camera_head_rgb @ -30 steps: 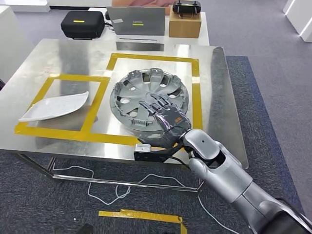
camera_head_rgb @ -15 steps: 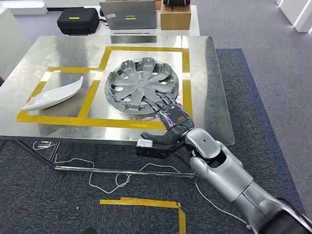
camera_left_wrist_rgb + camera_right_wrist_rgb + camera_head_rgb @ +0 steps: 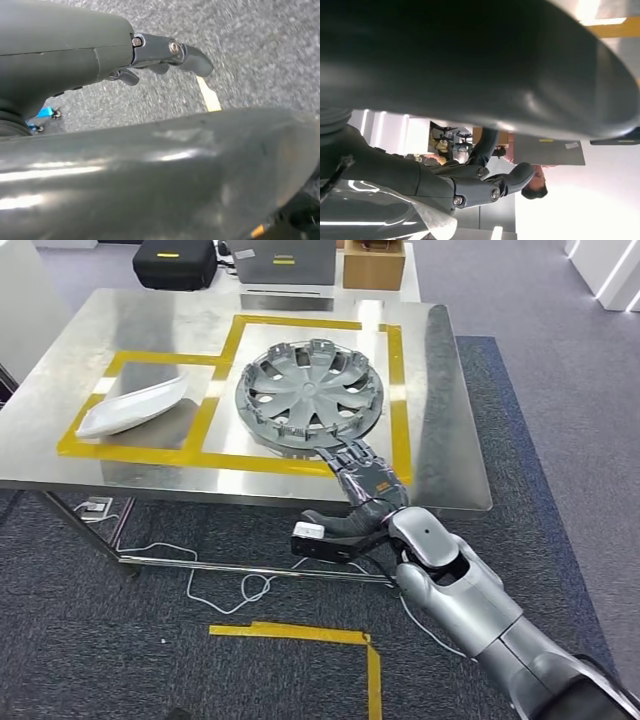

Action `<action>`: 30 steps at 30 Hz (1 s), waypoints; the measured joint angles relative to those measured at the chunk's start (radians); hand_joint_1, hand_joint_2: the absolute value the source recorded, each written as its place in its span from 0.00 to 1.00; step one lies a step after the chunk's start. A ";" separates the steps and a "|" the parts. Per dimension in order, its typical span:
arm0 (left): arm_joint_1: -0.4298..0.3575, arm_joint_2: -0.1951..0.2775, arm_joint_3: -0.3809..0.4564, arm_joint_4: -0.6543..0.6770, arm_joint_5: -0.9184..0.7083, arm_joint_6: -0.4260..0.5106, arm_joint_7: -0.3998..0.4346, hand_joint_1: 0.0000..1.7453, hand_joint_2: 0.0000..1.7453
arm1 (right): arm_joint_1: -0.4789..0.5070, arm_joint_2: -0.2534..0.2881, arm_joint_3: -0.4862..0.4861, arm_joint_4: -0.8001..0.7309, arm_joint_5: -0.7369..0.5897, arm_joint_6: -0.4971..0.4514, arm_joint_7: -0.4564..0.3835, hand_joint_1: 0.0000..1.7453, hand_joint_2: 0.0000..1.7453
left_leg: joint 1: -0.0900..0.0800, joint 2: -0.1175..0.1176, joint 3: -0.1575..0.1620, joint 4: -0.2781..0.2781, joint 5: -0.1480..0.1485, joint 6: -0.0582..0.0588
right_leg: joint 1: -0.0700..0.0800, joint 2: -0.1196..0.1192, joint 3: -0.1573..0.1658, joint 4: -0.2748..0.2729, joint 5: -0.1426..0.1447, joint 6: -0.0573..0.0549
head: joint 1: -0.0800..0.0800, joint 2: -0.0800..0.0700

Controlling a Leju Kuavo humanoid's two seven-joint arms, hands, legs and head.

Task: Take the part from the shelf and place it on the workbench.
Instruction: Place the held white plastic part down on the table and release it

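The part, a grey wheel cover [image 3: 309, 395], lies flat on the steel workbench [image 3: 445, 390] inside a yellow tape square. My right hand [image 3: 366, 480] hovers at the bench's front edge, its flat fingertips just short of the cover's near rim, holding nothing. In the right wrist view its fingers [image 3: 490, 185] stick out straight with nothing between them. My left hand [image 3: 158, 52] hangs over the grey carpet with its fingers apart from the thumb and nothing in it.
A white curved part [image 3: 132, 405] lies in the left tape square. A black case [image 3: 175, 262], a laptop [image 3: 283, 262] and a cardboard box [image 3: 371, 265] sit on a table behind. Cables [image 3: 226, 585] and yellow tape [image 3: 302, 635] lie on the carpet below.
My right hand has drawn back off the wheel cover to the bench's front edge, leaving the cover lying flat. The camera view has shifted meanwhile.
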 joint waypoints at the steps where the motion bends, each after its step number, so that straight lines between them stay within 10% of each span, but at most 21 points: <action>1: 0.000 0.001 0.000 0.000 0.000 0.001 0.000 0.00 0.00 | 0.003 -0.002 -0.003 0.002 0.004 -0.003 0.004 0.00 0.00 | -0.002 0.001 -0.011 0.001 0.008 0.005 | 0.000 0.000 -0.021 0.073 -0.045 0.001 | 0.002 0.000; 4: 0.001 0.002 0.000 0.000 0.000 0.003 0.000 0.00 0.00 | 0.019 -0.012 -0.015 0.007 0.013 -0.008 0.015 0.00 0.00 | -0.012 0.002 -0.043 0.003 0.033 0.009 | 0.002 0.000 -0.022 0.183 -0.069 -0.004 | 0.002 0.000; 7: 0.004 0.002 0.000 0.000 0.002 0.003 0.000 0.00 0.00 | 0.029 -0.020 -0.032 0.008 0.018 -0.010 0.022 0.00 0.00 | -0.022 0.002 -0.071 0.007 0.055 0.007 | 0.011 -0.001 0.115 0.012 -0.007 -0.027 | 0.002 0.000; 10: 0.006 0.002 0.000 0.000 0.005 0.006 0.000 0.00 0.00 | 0.039 -0.026 -0.053 0.007 0.024 -0.018 0.030 0.00 0.00 | -0.026 0.005 -0.086 0.009 0.080 -0.001 | 0.018 -0.004 0.207 -0.133 -0.015 -0.039 | 0.001 0.000; 13: 0.012 0.006 0.000 0.000 0.007 0.010 0.001 0.00 0.00 | 0.066 -0.036 -0.075 0.007 0.029 -0.027 0.042 0.00 0.00 | -0.023 0.001 -0.099 0.019 0.070 -0.018 | 0.012 -0.007 0.191 -0.147 0.008 -0.046 | 0.002 0.000; 17: 0.021 0.007 0.001 0.000 0.010 0.011 0.002 0.00 0.00 | 0.116 -0.047 -0.118 0.007 0.036 -0.046 0.067 0.00 0.00 | -0.008 -0.003 -0.148 0.224 -0.101 -0.046 | 0.005 -0.009 0.144 -0.145 0.051 -0.055 | -0.001 0.000; 19: 0.023 0.008 0.002 0.000 0.011 0.012 0.002 0.00 0.00 | 0.154 -0.055 -0.147 0.006 0.039 -0.056 0.081 0.00 0.00 | 0.000 -0.003 -0.140 0.294 -0.103 -0.054 | 0.004 -0.011 0.112 -0.136 0.069 -0.052 | -0.001 0.000; 21: 0.027 0.008 0.006 -0.001 0.015 0.014 0.001 0.00 0.00 | 0.193 -0.061 -0.179 0.000 0.040 -0.067 0.093 0.00 0.00 | 0.006 -0.003 -0.073 0.235 -0.048 -0.058 | 0.001 -0.012 0.077 -0.121 0.085 -0.046 | -0.002 0.000; 24: 0.033 0.008 0.015 -0.003 0.020 0.018 -0.002 0.00 0.00 | 0.262 -0.069 -0.243 -0.018 0.040 -0.088 0.114 0.00 0.00 | 0.005 -0.009 0.054 0.046 -0.056 -0.049 | 0.001 -0.012 0.044 -0.104 0.108 -0.030 | -0.001 0.000; 27: 0.044 0.006 0.031 -0.006 0.023 0.021 -0.002 0.00 0.00 | 0.350 -0.074 -0.321 -0.031 0.035 -0.112 0.135 0.00 0.00 | -0.001 -0.010 0.061 0.006 -0.056 -0.024 | -0.002 -0.012 0.040 -0.111 0.131 -0.010 | -0.001 0.000; 30: 0.057 -0.003 0.049 -0.019 0.023 0.022 0.001 0.00 0.00 | 0.452 -0.078 -0.400 -0.035 0.009 -0.117 0.155 0.00 0.00 | 0.000 -0.005 0.026 0.000 -0.019 0.004 | -0.007 -0.005 0.012 -0.040 0.030 0.006 | 0.002 0.000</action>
